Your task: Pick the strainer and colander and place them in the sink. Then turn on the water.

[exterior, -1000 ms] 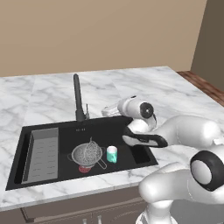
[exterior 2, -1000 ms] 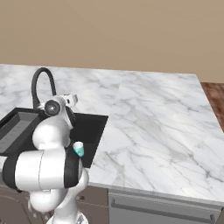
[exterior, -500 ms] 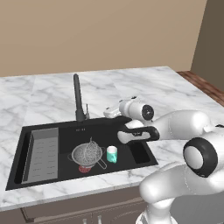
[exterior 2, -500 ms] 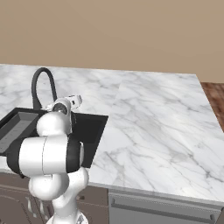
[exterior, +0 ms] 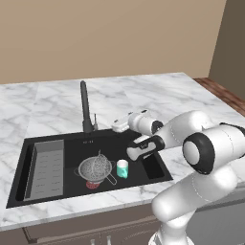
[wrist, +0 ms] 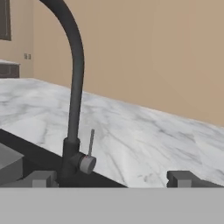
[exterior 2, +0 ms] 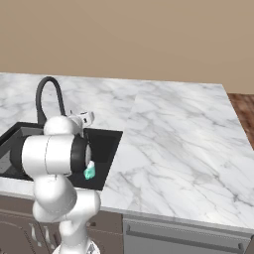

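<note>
Left base view gives me a white marble desk under a tan wall, with wood floor off at the right. I see the black sink set into the desk, a ribbed rack at its left end. Colander sits in the basin with the strainer resting in it; a teal cup stands just beside. My tool stands wide and empty, facing the faucet and its lever.

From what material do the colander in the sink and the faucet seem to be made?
The colander looks like grey metal: a perforated bowl with a dull sheen. The faucet looks like matte black coated metal, though the rendering leaves plastic possible: a uniform dark arched tube without reflections.
</note>
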